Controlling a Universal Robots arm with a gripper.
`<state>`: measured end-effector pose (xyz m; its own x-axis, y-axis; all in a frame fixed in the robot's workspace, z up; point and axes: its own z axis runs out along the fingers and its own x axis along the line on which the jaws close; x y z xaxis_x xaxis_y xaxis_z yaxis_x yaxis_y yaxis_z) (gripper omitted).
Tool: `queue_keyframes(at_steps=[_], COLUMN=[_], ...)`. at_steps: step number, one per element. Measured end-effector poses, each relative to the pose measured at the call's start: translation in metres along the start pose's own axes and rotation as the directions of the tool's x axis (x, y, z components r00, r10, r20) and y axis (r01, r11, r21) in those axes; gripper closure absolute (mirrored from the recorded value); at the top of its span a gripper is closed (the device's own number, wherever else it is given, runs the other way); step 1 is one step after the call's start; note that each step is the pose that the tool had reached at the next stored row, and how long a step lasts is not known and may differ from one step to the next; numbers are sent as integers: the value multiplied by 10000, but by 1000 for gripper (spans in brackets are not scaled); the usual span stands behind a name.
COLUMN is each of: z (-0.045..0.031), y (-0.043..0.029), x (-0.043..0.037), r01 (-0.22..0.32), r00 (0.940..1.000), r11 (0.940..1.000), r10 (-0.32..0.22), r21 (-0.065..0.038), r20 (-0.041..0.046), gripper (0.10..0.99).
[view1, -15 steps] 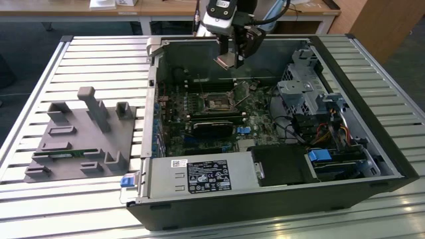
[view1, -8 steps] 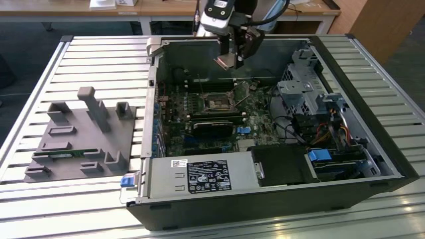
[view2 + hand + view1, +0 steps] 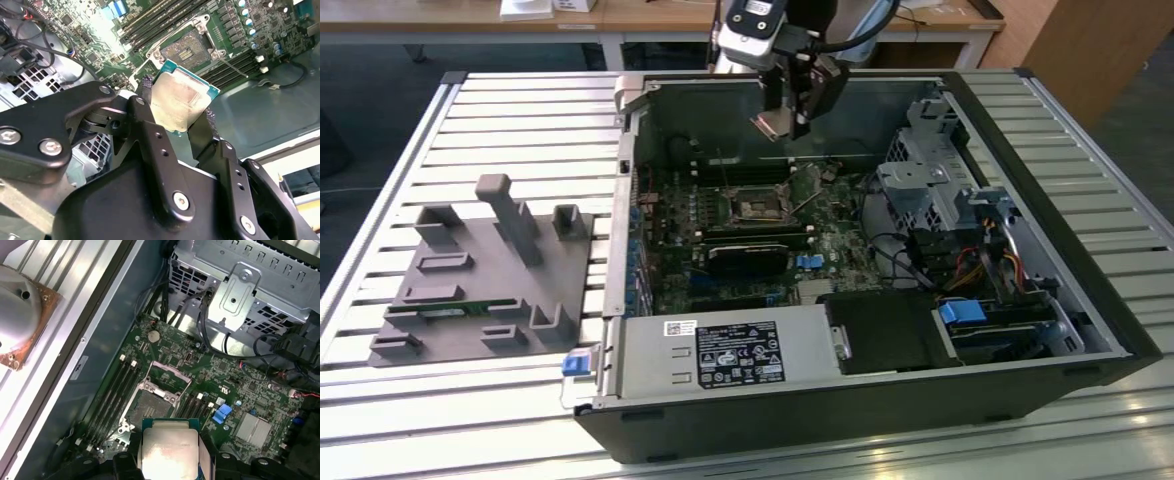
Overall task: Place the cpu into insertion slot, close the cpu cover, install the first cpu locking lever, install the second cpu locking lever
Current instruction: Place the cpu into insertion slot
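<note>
Well to the exterior view's left of the insertion slot (image 3: 758, 210), you have the grey fixture block (image 3: 480, 285) lying on the slatted worktop (image 3: 1067, 130), outside the open computer case (image 3: 854, 425); nothing there is being handled. Move across to the slot itself and you will see it on the green board with its dark centre bare. Nothing is seated in it, so the first step of the task is under way but not finished. In the first wrist view the cpu cover (image 3: 169, 376) looks to be swung up off the slot (image 3: 150, 407) along one edge, though take that as my judgement and not a plain sighting. By that reading, closing the cover and fastening both locking levers are all left to do. Just beside the slot, on its near side in the exterior view, lies a black card (image 3: 750, 258). Above the slot and clear of it hangs the gripper (image 3: 790, 125). Its fingers (image 3: 204, 134) are drawn in against two opposite edges of the cpu (image 3: 181, 97), pinching it so that the pale metal face shows to both wrist cameras. In the first wrist view the cpu (image 3: 169, 452) sits apart from the slot, touching none of its rim. To the exterior view's right of the slot stands the silvery drive cage (image 3: 921, 180), untouched.
</note>
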<state>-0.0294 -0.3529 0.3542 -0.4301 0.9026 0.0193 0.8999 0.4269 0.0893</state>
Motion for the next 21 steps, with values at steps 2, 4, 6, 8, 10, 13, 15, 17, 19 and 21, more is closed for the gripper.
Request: queue_keyframes(at_steps=[2, 4, 6, 8, 10, 13, 15, 17, 19, 21], z=[2, 4, 5, 10, 12, 25, 37, 49, 59, 67], y=[0, 0, -1, -1, -1, -2, -3, -4, -4, -3], x=[0, 0, 0, 0, 0, 0, -1, 0, 2, 5], r01=[-125, -250, -372, -514, -623, -744, -879, -1061, -1258, -1445], r00=[9999, 9997, 9993, 9987, 9980, 9972, 9961, 9943, 9920, 9894], r11=[9999, 9997, 9993, 9987, 9981, 9972, 9961, 9944, 9920, 9895], r10=[125, 250, 372, 514, 623, 744, 879, 1061, 1258, 1445], r21=[-3, -6, -8, -12, -13, -16, -20, -25, -32, -37], r20=[11, 22, 33, 45, 56, 67, 79, 95, 112, 131], gripper=[549, 549, 549, 549, 549, 549, 549, 549, 549, 549])
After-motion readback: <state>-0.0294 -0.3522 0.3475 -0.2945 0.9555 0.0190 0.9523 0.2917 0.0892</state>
